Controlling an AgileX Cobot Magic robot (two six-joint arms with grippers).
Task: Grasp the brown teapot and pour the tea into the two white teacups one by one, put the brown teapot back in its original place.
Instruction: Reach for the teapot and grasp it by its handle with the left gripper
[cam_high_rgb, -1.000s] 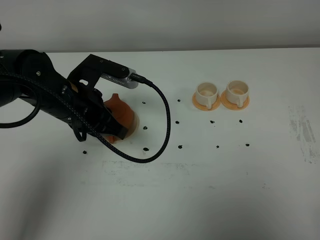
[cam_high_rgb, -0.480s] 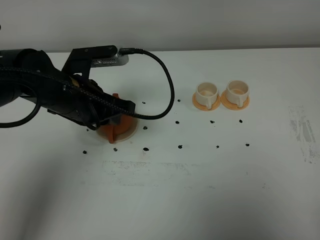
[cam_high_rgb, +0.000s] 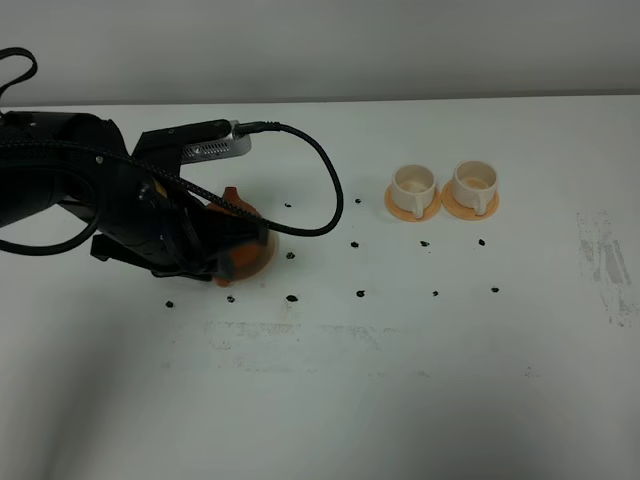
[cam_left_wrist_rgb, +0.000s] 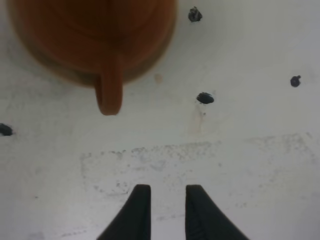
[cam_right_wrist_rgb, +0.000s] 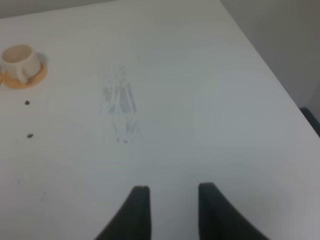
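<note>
The brown teapot (cam_high_rgb: 245, 240) sits at the left of the table on the cream coaster (cam_high_rgb: 267, 256), half hidden under my left arm (cam_high_rgb: 150, 210). In the left wrist view the teapot (cam_left_wrist_rgb: 90, 30) is upright with its loop handle (cam_left_wrist_rgb: 109, 92) pointing at my left gripper (cam_left_wrist_rgb: 167, 192). That gripper is a little way back from the handle, narrowly open and empty. The two white teacups (cam_high_rgb: 413, 186) (cam_high_rgb: 474, 183) stand on orange saucers right of centre. My right gripper (cam_right_wrist_rgb: 172, 192) is open and empty over bare table, with one teacup (cam_right_wrist_rgb: 17, 62) far from it.
Small black marks (cam_high_rgb: 360, 294) dot the table between the teapot and the cups. A grey smudge (cam_high_rgb: 605, 260) lies near the right edge. The left arm's black cable (cam_high_rgb: 325, 190) loops over the table beside the teapot.
My left arm has turned and come down a little. The teapot now rests on the coaster, apart from the gripper. The cups have not moved.
</note>
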